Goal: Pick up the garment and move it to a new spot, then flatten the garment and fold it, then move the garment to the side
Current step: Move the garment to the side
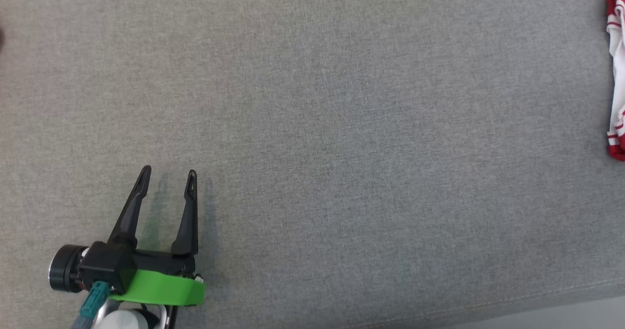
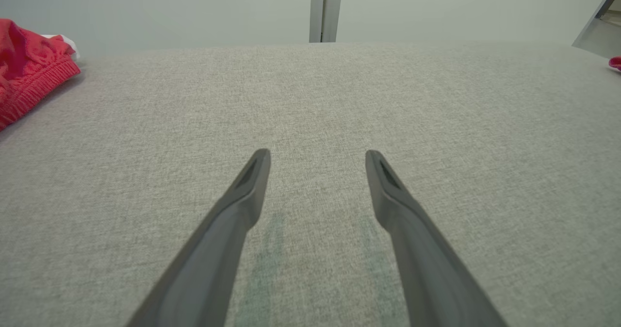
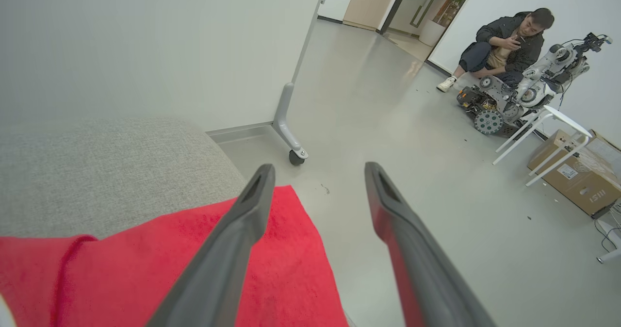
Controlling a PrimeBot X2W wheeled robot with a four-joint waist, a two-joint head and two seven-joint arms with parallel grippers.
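From the head, the left gripper (image 1: 168, 171) hovers over the near left part of a grey cushion (image 1: 342, 124), fingers spread and holding nothing; the red and white garment (image 1: 617, 75) lies far off at the cushion's right edge. At the left wrist, the same two fingers stand wide apart above bare grey fabric, with a red ribbed cloth (image 2: 29, 74) at the far left edge. At the right wrist, the right gripper (image 3: 318, 166) has its fingers parted and free over the garment's red cloth, at the cushion's edge. Beyond, a cardboard box (image 3: 577, 181) reads "msi".
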